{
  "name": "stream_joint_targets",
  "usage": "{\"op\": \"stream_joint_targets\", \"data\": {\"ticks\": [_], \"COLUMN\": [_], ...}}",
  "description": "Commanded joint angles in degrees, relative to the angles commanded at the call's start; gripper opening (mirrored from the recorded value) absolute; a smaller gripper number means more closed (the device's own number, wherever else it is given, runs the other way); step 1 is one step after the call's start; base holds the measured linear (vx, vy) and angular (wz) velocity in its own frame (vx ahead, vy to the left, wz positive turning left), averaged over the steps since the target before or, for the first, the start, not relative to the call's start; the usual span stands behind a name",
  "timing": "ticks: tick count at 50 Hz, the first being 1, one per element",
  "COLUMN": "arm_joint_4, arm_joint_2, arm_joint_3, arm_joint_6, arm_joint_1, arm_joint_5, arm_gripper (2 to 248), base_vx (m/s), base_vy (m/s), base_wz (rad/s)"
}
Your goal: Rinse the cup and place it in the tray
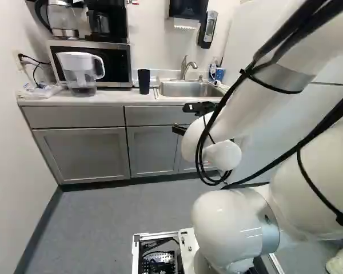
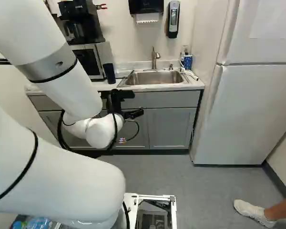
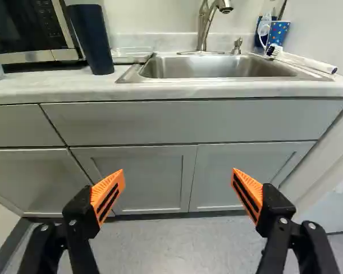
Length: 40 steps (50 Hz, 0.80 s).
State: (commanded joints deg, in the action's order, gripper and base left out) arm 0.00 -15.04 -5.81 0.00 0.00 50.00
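Because the tall dark cup [image 3: 91, 39] stands upright on the desk [image 3: 23, 88], just beside the sink [image 3: 214, 69] on the side toward the microwave [image 1: 118, 64], the coming move turns on a sideways offset. The pincer [image 3: 177, 195] points roughly at the cabinet doors [image 3: 146, 174] in front of the sink, spread wide with nothing between its orange pads, so the cup lies well apart from it, ahead and off toward the microwave side of the sink. I judge the cup also sits higher than the pincer's line, so the reach probably wants a rise and a shift that way before going forward. The cup's long axis is vertical; level fingers closing from its two sides should suit it. What looks like the clear tray [image 3: 131, 59] lies between cup and sink, easy to knock on the way in.
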Motion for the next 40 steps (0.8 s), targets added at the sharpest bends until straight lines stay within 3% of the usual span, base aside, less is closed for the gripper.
{"op": "stream_joint_targets", "data": {"ticks": [40], "arm_joint_4": [0.0], "arm_joint_2": [-0.4], "arm_joint_3": [-4.4], "arm_joint_6": [0.0], "arm_joint_1": [0.0], "arm_joint_5": [0.0], "arm_gripper": [247], "base_vx": [0.000], "base_vy": [0.000], "base_wz": [0.000]}}
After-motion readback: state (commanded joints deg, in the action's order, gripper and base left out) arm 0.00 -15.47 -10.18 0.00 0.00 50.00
